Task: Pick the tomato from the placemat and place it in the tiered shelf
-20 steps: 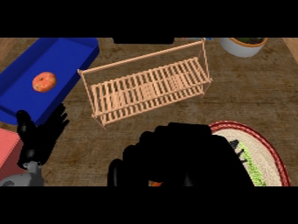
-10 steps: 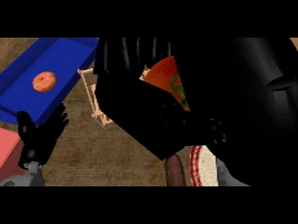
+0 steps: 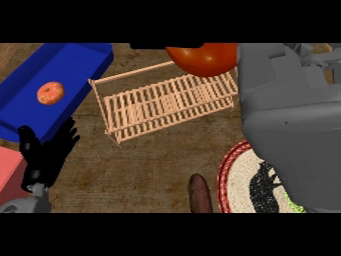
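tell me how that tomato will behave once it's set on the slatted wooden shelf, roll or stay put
The tomato looks round and smooth, so it would probably roll if released on a flat surface. The wooden shelf has gapped slats, which may cradle it. Its glossy skin suggests it could slip.

Right hand hidden; tomato (image 3: 202,58) edge-cropped.

The left hand (image 3: 46,155) rests open at the lower left, fingers straight and pointing up. The right forearm (image 3: 306,125) looms large and grey at the right, its hand hidden.
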{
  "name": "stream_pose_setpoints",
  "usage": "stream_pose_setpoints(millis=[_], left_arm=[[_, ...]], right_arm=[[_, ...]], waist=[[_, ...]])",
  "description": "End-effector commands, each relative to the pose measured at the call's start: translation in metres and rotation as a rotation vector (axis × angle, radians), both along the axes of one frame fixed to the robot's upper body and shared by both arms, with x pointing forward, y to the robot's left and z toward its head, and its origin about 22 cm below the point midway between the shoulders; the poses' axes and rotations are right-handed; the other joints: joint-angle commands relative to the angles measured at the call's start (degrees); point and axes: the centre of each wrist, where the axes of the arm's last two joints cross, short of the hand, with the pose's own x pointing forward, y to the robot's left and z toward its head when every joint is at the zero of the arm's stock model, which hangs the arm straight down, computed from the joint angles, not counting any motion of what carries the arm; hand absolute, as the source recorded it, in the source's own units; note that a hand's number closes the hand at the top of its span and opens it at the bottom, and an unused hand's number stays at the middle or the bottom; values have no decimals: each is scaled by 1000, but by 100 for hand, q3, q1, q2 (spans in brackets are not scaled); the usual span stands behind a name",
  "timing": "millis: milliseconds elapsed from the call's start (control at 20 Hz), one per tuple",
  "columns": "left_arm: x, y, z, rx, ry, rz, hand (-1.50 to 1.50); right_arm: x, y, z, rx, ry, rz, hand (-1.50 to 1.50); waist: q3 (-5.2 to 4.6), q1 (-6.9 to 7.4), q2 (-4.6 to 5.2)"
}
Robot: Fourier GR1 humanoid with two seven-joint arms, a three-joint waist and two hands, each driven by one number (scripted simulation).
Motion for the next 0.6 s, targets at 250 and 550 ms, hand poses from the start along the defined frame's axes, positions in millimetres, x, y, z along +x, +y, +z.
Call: stream_pose_setpoints(millis=[250,550], left_arm=[[-23,-10,-19,-13,29,0,0],[-13,-12,-5,19,22,19,0]], right_arm=[[42,-2,-25,-81,14,-28,150],[60,26,-47,-110,0,-44,150]], waist=[[-10,10,10],[-10,27,11]])
